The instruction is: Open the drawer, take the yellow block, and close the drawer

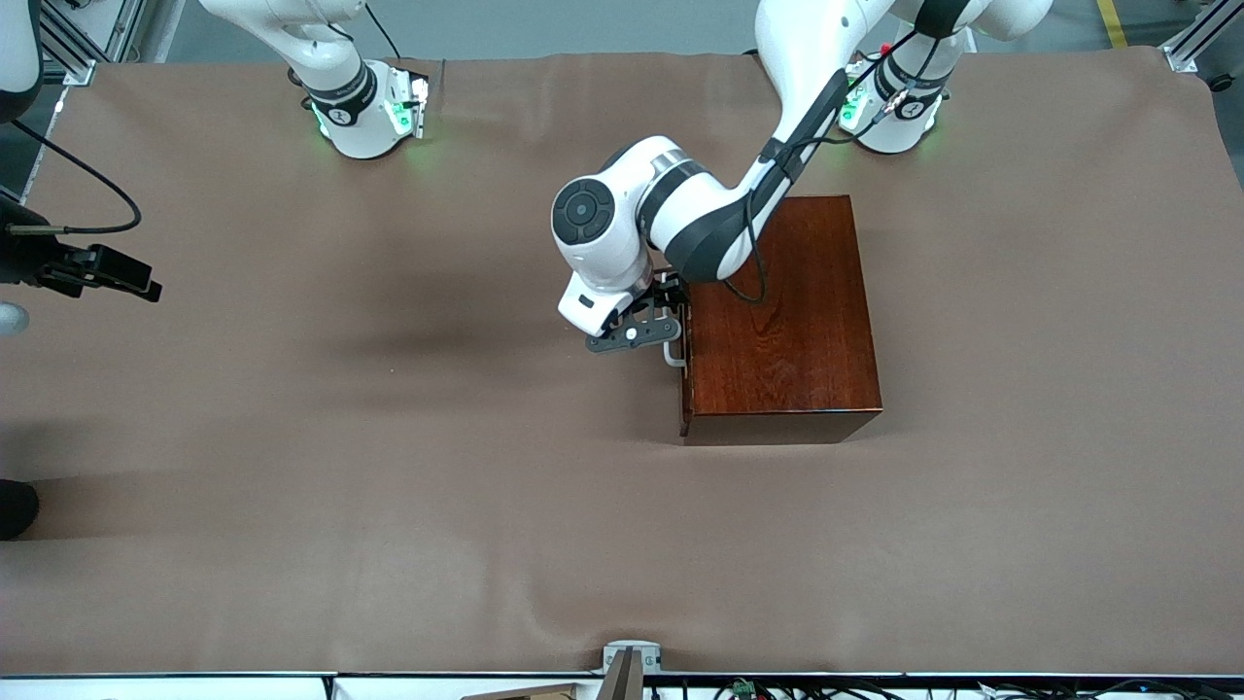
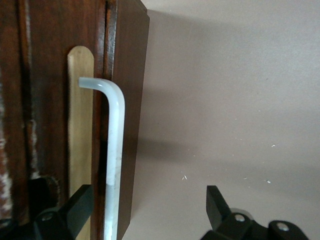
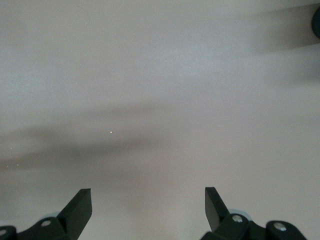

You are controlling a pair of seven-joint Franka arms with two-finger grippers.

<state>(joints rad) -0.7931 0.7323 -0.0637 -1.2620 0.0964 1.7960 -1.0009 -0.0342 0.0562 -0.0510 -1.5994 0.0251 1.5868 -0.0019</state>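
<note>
Reddish-brown and glossy, the wooden box (image 1: 782, 316) sits on the brown-covered desk (image 1: 292, 437), toward the left arm's end. Its drawer (image 2: 80, 125) is shut, the front facing nine o'clock in the front view, with the white handle (image 1: 673, 358) standing off it. The left end effector (image 1: 671, 309) is at that front, fingers (image 2: 80, 205) spread, the handle bar between them and not pinched. The right end effector (image 3: 147, 210) waits over bare desk at the right arm's end, fingers spread, gripping nothing. No yellow block shows.
</note>
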